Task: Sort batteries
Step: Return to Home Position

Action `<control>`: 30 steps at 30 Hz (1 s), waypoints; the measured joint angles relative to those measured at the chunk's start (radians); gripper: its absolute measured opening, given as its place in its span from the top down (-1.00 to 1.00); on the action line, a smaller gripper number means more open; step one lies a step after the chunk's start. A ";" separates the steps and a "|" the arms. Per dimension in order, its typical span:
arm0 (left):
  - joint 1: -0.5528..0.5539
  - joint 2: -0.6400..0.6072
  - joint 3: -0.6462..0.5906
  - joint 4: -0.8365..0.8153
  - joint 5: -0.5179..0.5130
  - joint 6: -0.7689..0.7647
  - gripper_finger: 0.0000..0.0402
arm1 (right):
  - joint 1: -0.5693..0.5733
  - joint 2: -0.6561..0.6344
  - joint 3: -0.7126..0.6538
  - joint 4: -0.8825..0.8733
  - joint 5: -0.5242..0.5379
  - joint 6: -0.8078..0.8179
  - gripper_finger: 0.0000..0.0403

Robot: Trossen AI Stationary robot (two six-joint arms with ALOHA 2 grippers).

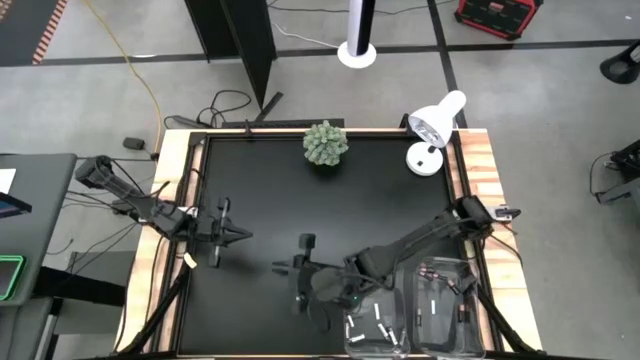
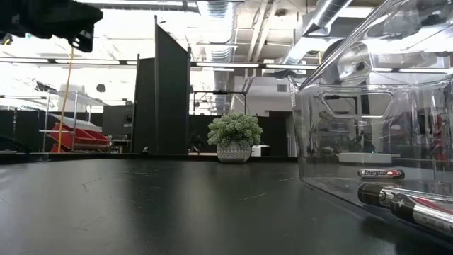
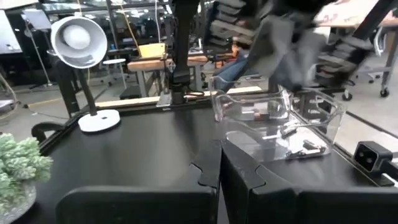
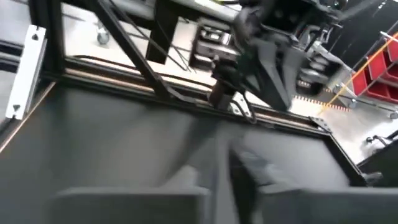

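Bench, high view: a black bench with wooden edging (image 1: 300, 190) carries a small green potted plant (image 1: 326, 143) and a white desk lamp (image 1: 435, 130) along its far edge. No loose cell shows on the bare top.
Bins, high view: two clear plastic bins stand side by side at the near right corner. The left clear bin (image 1: 365, 345) holds the silver batteries (image 1: 380, 322), and the right clear bin (image 1: 470, 335) holds the dark batteries with copper-red ends (image 1: 428, 271).
Arms, high view: the left end effector (image 1: 243, 236) hovers over the bench's left part, narrow and holding nothing. The right end effector (image 1: 277, 267) hangs near the middle, close to the left clear bin, also narrow and empty.
Low view: a clear bin wall fills the right side, with batteries lying on the bin floor. I cannot tell which of the two bins it is.
Left wrist view: looks across to the lamp and both bins, with this arm's own fingers almost touching.
Right wrist view: blurred bench top and the left arm farther off. No bin and no battery show.
Progress: sorting looks finished, and only the arms' retreat to rest seems left.
View differences: only the high view shows the split by colour, and only the low view shows lettering on a cell.
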 joint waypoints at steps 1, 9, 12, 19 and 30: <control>0.000 -0.026 -0.001 -0.023 -0.001 -0.001 1.00 | -0.006 -0.022 -0.037 0.018 -0.002 0.001 0.85; 0.000 -0.136 -0.002 -0.139 0.061 -0.005 1.00 | -0.051 -0.324 -0.549 0.461 -0.081 -0.010 0.97; 0.000 -0.134 -0.002 -0.148 0.092 -0.003 1.00 | -0.096 -0.409 -0.789 0.733 -0.199 -0.023 0.98; 0.026 -0.135 -0.002 -0.164 0.098 0.019 1.00 | -0.233 -0.530 -1.167 1.105 -0.383 0.041 0.99; 0.090 -0.176 -0.002 -0.228 0.098 0.027 1.00 | -0.281 -0.773 -1.532 1.402 -0.439 -0.015 1.00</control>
